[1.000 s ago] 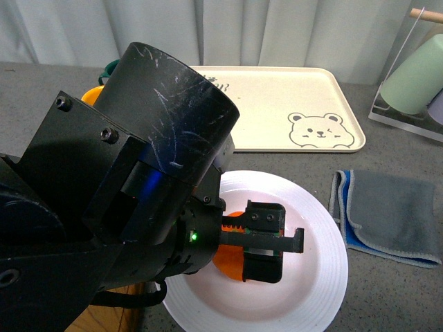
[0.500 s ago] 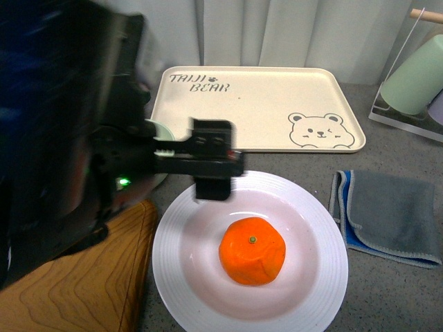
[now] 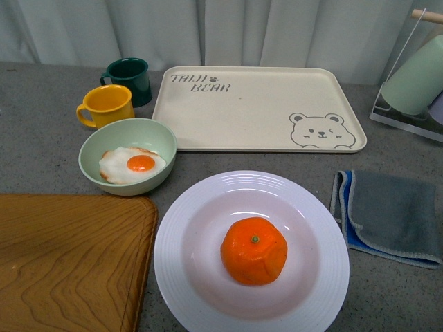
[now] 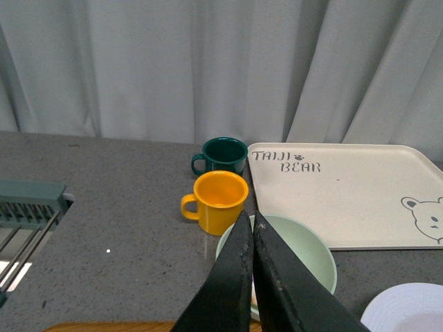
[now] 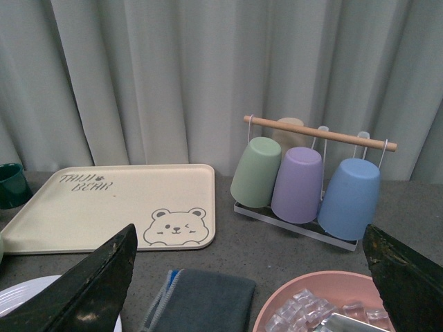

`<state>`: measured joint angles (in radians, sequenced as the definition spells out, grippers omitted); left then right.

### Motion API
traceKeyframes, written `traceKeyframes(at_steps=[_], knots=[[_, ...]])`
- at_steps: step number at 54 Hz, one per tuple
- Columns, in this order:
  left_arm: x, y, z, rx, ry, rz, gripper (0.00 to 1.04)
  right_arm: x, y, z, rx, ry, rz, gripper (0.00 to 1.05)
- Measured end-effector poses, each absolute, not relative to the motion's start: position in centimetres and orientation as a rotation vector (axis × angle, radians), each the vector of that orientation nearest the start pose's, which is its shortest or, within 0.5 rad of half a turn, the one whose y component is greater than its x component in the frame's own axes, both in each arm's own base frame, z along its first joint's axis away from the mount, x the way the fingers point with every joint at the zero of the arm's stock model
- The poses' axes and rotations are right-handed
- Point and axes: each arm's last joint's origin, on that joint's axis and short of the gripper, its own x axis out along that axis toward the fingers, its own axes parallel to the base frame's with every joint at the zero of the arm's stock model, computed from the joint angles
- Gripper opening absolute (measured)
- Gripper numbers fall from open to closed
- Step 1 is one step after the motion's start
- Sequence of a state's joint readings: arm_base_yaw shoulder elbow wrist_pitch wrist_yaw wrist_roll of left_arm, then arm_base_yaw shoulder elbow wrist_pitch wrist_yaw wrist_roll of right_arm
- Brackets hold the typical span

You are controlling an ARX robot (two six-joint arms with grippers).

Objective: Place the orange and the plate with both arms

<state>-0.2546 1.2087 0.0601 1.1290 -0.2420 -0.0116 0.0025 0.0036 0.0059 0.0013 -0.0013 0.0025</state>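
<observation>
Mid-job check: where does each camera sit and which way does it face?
Front view: on the body, looking down at the bright orange fruit in the round white ribbed plate; no arm shows.
Left wrist view: low, facing the curtain past the yellow mug; shut left gripper shows.
Right wrist view: facing the curtain and the wooden-barred cup rack; open right gripper shows.
Shared: all three see the beige rectangular bear tray.

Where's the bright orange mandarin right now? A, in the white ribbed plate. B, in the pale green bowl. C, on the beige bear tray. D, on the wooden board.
A: the bright orange mandarin sits in the well of the round white ribbed plate.
</observation>
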Motion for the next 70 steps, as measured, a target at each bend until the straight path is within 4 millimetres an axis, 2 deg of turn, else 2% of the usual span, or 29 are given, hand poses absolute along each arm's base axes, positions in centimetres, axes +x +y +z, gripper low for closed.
traceKeyframes(at_steps=[11,28,34,50,70], knots=[[15.7,-2.3,16.3,-0.007,0.012,-0.003,0.04,9.8,0.0,16.5,0.002,-0.004,0.004,0.95],[14.1,-1.1,16.7,-0.008,-0.002,-0.006,0.04,9.8,0.0,16.5,0.002,-0.004,0.004,0.95],[13.5,-0.1,17.0,-0.008,-0.009,0.003,0.04,9.8,0.0,16.5,0.002,-0.004,0.004,0.95],[12.0,0.0,17.3,-0.007,-0.02,-0.001,0.04,9.8,0.0,16.5,0.002,-0.004,0.004,0.95],[11.2,0.0,17.3,-0.007,-0.022,0.0,0.04,9.8,0.0,16.5,0.002,-0.004,0.004,0.95]])
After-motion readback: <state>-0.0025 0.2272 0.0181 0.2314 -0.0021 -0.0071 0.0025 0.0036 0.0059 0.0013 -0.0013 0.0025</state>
